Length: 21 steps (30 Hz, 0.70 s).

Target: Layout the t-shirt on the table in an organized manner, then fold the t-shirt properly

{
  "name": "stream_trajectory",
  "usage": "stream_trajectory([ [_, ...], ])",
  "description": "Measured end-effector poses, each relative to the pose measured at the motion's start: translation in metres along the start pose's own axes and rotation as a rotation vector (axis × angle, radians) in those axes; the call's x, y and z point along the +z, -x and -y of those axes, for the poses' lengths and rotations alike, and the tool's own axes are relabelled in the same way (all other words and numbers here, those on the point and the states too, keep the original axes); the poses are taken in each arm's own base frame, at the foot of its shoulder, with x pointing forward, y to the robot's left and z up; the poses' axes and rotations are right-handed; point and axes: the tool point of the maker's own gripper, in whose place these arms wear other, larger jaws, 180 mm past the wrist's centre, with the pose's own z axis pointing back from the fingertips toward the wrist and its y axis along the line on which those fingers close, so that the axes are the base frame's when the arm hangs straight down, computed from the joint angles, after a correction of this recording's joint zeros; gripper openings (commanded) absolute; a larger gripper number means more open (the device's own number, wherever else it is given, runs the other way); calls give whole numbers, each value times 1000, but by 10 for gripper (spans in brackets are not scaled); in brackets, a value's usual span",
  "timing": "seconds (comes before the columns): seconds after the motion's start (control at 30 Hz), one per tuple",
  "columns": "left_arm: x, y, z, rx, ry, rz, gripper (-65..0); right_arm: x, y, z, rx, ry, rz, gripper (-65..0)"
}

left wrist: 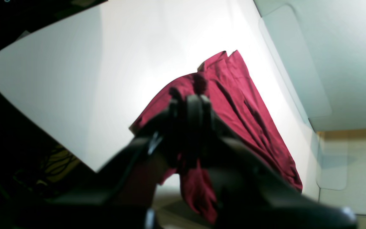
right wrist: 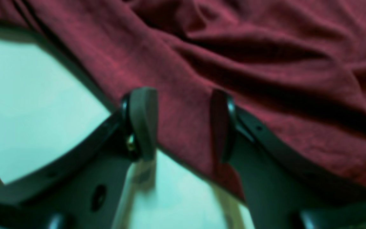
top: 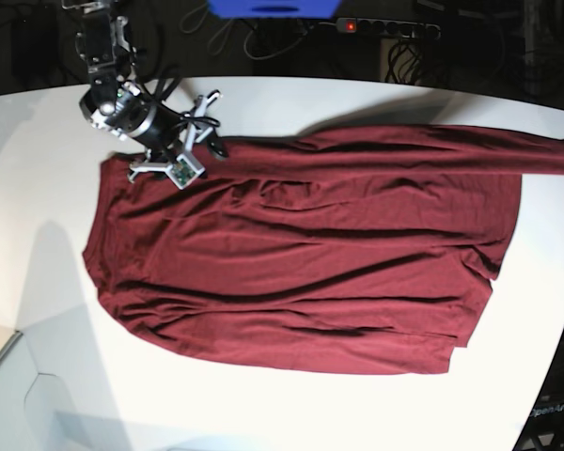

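The dark maroon t-shirt [top: 301,263] lies spread and wrinkled across the white table [top: 263,413]. One strip of it is drawn out toward the right edge of the base view. My left gripper [left wrist: 197,95] is shut on a bunch of the t-shirt [left wrist: 240,105], which hangs down from it onto the table [left wrist: 75,79]. The left arm itself is outside the base view. My right gripper [top: 193,141] is at the shirt's far left corner. In the right wrist view this gripper [right wrist: 183,124] stands open, its fingers [right wrist: 143,121] apart just over the cloth's edge [right wrist: 265,63], gripping nothing.
A power strip [top: 385,28], cables and a blue box [top: 273,7] lie behind the table's far edge. The table's curved edge [top: 550,366] runs down the right side. A pale floor panel [top: 9,413] shows at the bottom left.
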Motion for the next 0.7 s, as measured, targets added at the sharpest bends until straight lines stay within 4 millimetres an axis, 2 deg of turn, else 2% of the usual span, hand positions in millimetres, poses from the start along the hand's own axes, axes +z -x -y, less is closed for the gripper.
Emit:
stream_trajectory([
  [0.17,0,0,0,0,0,2,-650,-2,-10,6,9,9,28,-370],
  [0.47,0,0,0,0,0,3,-650,-3,-9,4,9,2,21,-370],
  [0.57,-1,-1,-2,-1,-10,6,-650,-6,1,2,-9,-8,1,-373],
  [0.7,-3,-4,0,5,-7,17,-650,-10,0,5,-19,-10,11,-378],
])
